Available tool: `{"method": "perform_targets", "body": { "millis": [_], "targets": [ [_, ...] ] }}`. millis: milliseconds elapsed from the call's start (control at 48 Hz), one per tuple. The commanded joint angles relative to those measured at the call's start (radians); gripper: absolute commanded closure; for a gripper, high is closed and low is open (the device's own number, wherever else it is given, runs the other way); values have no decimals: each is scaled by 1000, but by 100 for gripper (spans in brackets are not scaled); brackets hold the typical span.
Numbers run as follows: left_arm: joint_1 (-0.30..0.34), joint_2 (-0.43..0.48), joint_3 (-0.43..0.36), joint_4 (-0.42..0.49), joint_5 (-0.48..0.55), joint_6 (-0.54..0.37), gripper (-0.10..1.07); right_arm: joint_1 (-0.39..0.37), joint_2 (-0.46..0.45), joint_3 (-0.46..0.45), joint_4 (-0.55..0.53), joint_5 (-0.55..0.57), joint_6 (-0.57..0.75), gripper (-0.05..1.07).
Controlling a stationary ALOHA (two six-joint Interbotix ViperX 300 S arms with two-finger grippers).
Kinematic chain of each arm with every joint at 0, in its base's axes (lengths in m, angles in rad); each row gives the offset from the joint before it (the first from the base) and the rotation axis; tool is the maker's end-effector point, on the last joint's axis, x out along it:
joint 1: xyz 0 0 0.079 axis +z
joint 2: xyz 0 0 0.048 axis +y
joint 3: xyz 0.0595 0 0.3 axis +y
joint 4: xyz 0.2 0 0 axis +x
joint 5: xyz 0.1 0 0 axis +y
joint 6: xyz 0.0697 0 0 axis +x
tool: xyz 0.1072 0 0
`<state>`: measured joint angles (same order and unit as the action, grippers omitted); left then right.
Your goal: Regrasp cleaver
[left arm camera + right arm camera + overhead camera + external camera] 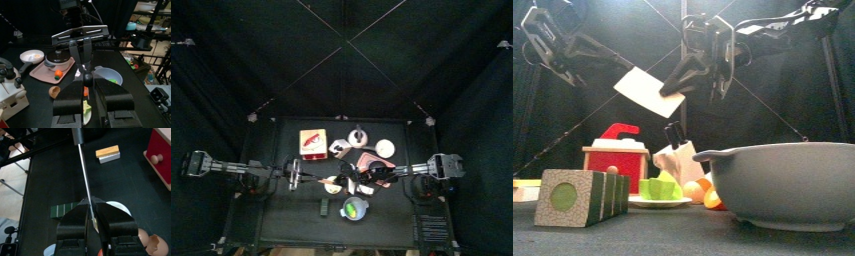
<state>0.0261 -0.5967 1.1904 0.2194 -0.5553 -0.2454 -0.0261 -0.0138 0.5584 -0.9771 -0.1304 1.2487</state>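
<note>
The cleaver [647,90] is held in the air above the middle of the table, its white blade tilted and its dark handle [77,135] pointing away from the right gripper [90,210]. The right gripper is clenched on the blade, which is seen edge-on between its jaws in the right wrist view. The handle's end is seen at the left gripper [87,92]; whether that gripper is clenched on it or released cannot be told.

In the top view, a red box [310,140] is located at 11 o'clock from the cleaver, a pink tray [374,160] at 2 o'clock and a grey bowl [356,208] at 5 o'clock. In the front view, a green-faced block [573,197] is placed at 7 o'clock below the blade.
</note>
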Motion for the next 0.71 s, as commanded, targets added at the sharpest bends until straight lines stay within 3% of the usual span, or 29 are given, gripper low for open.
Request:
{"method": "perform_targets", "body": {
  "millis": [0, 208, 396, 542, 688],
  "targets": [
    [-3, 2, -21, -3, -11, 0, 51, 0, -14, -23, 0, 0, 2, 50],
    [-3, -2, -29, -54, -6, -5, 45, 5, -14, -12, 5, 0, 3, 50],
    [-9, -3, -40, -161, 38, -2, 15, 6, -14, -3, 3, 2, 3, 50],
    [-11, -21, -94, -183, 155, 2, -5, 5, -18, 6, 5, 17, 3, 50],
    [-11, -40, -160, -138, 334, 2, -6, 5, -23, 2, 0, 17, 2, 50]
  ]
}}
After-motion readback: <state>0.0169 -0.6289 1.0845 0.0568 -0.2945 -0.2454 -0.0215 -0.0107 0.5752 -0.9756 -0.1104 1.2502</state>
